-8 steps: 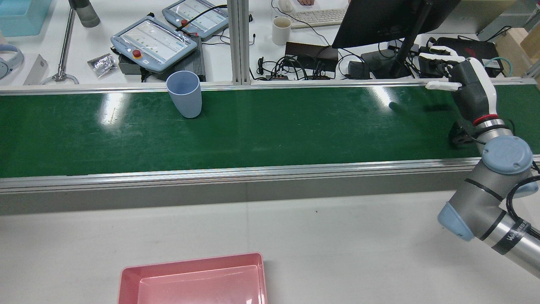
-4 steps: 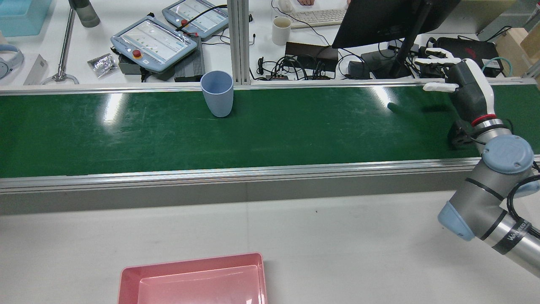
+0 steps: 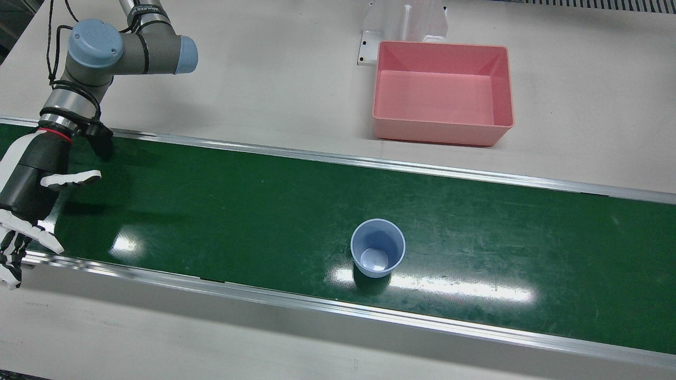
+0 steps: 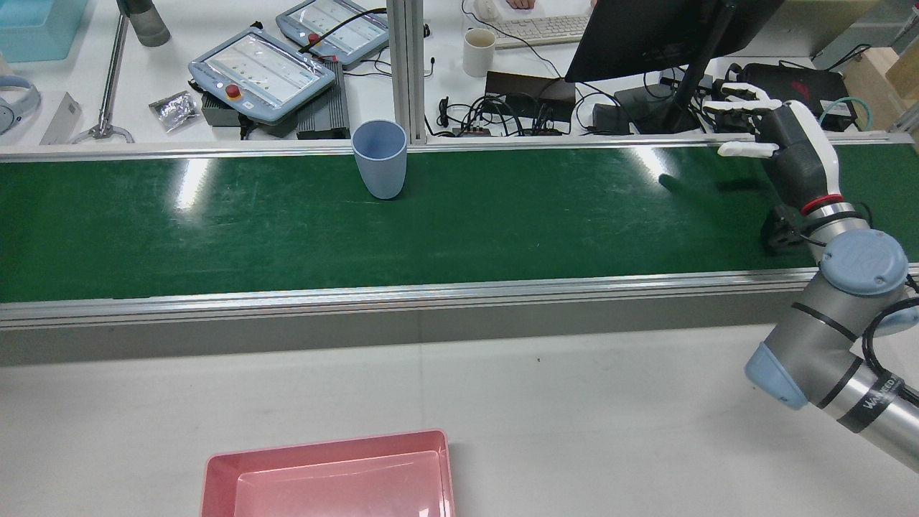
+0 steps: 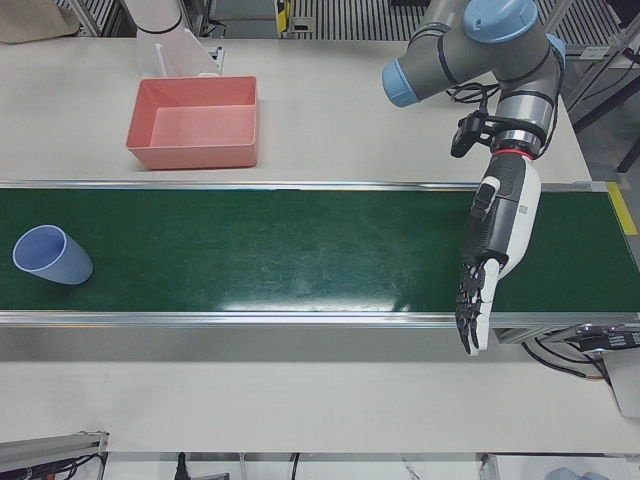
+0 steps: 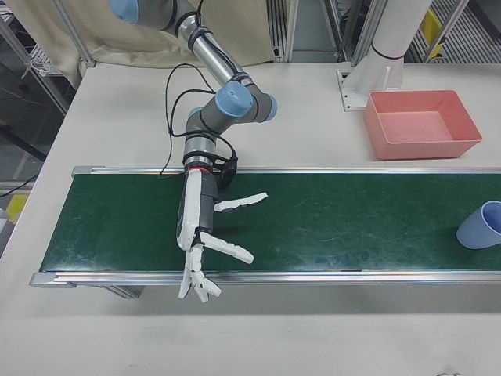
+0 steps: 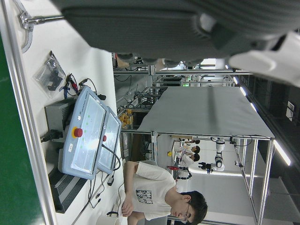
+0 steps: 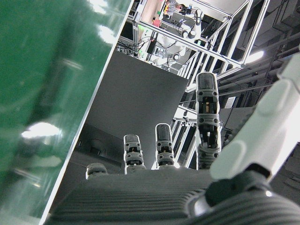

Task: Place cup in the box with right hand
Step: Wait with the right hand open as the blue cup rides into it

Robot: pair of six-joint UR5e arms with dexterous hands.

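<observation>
The blue cup (image 4: pixel 380 169) is stood upright on the green conveyor belt (image 4: pixel 502 230), ungrasped. The right hand (image 4: pixel 779 140) is held well apart, fingers (image 4: pixel 736 106) spread and empty. Grasping and placement in the pink box (image 3: pixel 442 92) are judged outstanding.

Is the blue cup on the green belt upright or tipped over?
Upright. The blue cup stands on its base on the conveyor belt, and the front view looks down into its open, empty mouth.

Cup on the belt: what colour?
Pale blue, plain, no pattern. The cup shows best in the front view, upright on the green belt.
</observation>
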